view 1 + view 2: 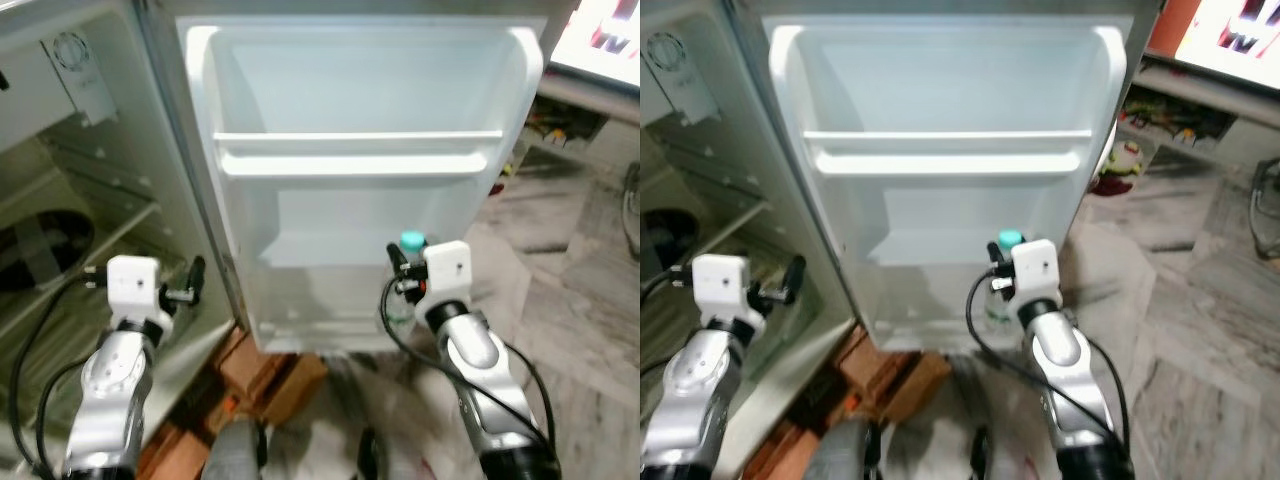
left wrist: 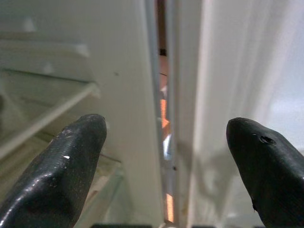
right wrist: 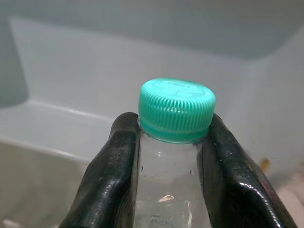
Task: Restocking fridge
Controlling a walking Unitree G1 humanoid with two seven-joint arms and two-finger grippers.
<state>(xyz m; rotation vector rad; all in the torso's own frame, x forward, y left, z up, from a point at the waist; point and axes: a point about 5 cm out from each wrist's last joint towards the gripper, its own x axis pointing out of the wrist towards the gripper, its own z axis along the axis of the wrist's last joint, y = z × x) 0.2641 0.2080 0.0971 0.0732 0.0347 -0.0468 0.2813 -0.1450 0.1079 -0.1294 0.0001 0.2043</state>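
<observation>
The fridge door (image 1: 360,150) stands open before me, white inside, with an empty upper door shelf (image 1: 355,160). A clear water bottle (image 3: 173,156) with a teal cap (image 1: 412,241) is upright in my right gripper (image 3: 173,142), which is shut on its neck just below the cap, in front of the door's lower right part. My left gripper (image 2: 166,156) is open and bare, held at the gap between the door's hinge edge and the fridge body (image 1: 90,200).
The fridge interior at left has wire shelves (image 1: 100,230) and a dark round thing (image 1: 40,240). Brown boxes (image 1: 265,375) lie on the floor under the door. Marble floor (image 1: 580,300) extends to the right, with clutter (image 1: 1130,160) beyond the door.
</observation>
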